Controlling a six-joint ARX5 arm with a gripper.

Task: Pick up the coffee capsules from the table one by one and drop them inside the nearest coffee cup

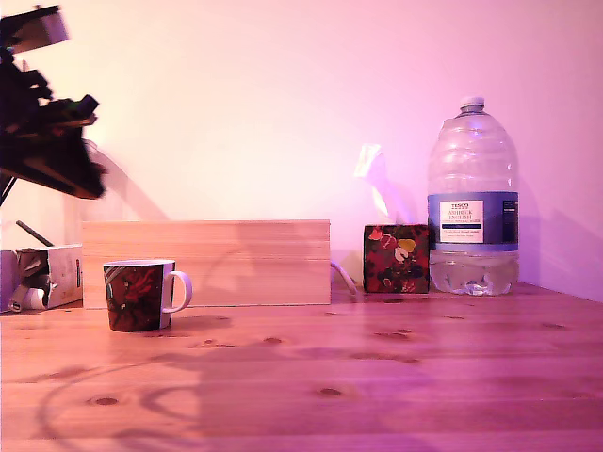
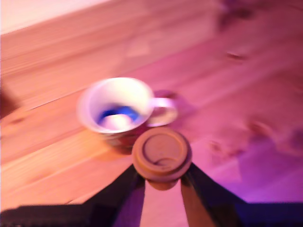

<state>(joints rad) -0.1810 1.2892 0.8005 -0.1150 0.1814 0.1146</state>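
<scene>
- We see the jaws clenched on a brown coffee capsule (image 2: 161, 154), held above the table (image 2: 246, 85).
- The floral coffee cup (image 2: 118, 109) stands just beyond it, something blue inside.

The arm, blurred, hangs high at ten o'clock in the exterior view; its hand (image 2: 161, 182) grips a brown capsule (image 2: 161, 154) between two dark fingers (image 2: 124, 189).

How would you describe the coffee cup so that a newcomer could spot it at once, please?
On the pine table, look toward the exterior view's left, in front of the long wooden box. The coffee cup stands there: a dark mug with red flowers. Unlike the similarly printed cube box, it has a white rim and loop handle.
</scene>
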